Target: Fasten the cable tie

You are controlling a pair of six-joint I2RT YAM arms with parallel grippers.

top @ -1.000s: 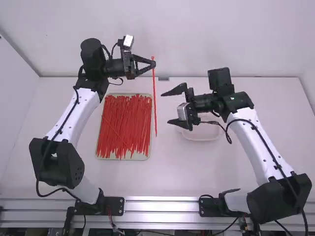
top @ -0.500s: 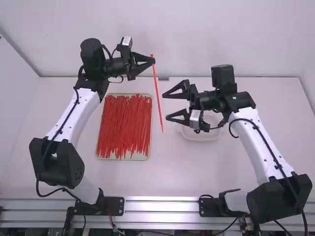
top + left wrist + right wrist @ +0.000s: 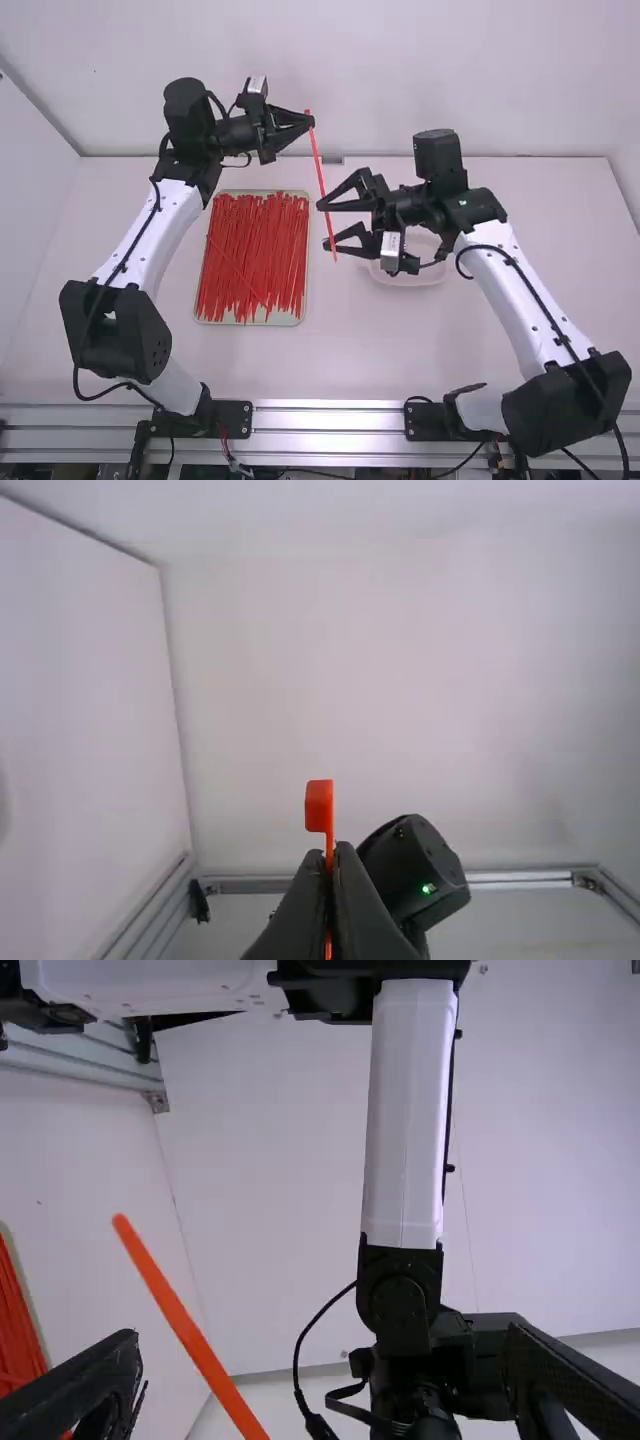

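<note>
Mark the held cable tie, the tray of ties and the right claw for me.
held cable tie (image 3: 321,184), high view, middle of its strap.
tray (image 3: 250,322), high view, near rim.
right claw (image 3: 324,224), high view, midway between fingertips.

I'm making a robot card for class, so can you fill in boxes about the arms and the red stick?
Left gripper: shut on thin red plastic cable tie, near its head
Right gripper: open, fingers either side of the hanging tie
Tie shape: straight, not looped yet
Tray: flat beige tray full of loose red ties
</note>
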